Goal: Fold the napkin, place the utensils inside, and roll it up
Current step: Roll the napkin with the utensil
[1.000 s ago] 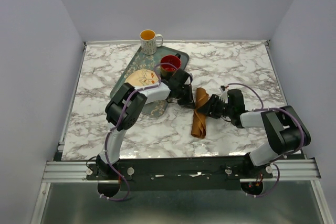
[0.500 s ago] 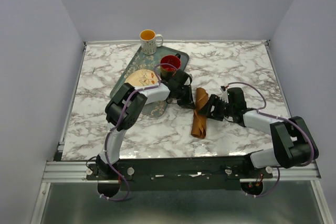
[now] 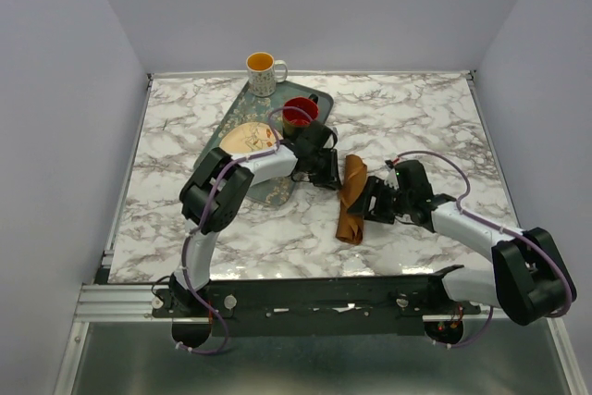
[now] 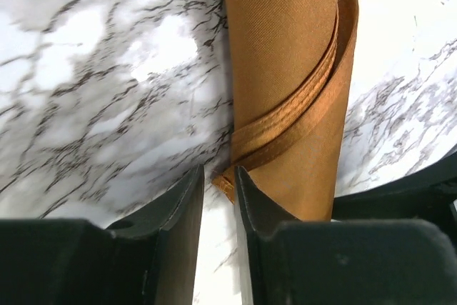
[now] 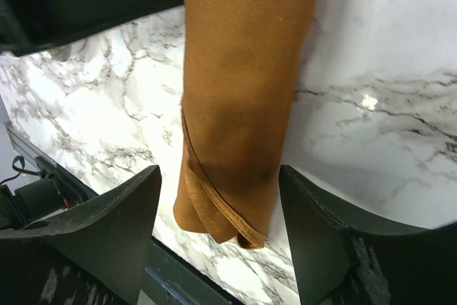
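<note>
From above, the rolled napkin [image 3: 351, 199] lies on the marble table [image 3: 416, 117], with the left gripper [image 3: 327, 176] by its far end and the right gripper [image 3: 368, 201] reaching over it from the right.

At the left wrist, the jaws stand narrowly apart, the napkin's hem corner at their mouth, unclamped.

At the right wrist, 2 fingers [image 5: 107, 241] spread wide, the roll lying loose between them.
</note>
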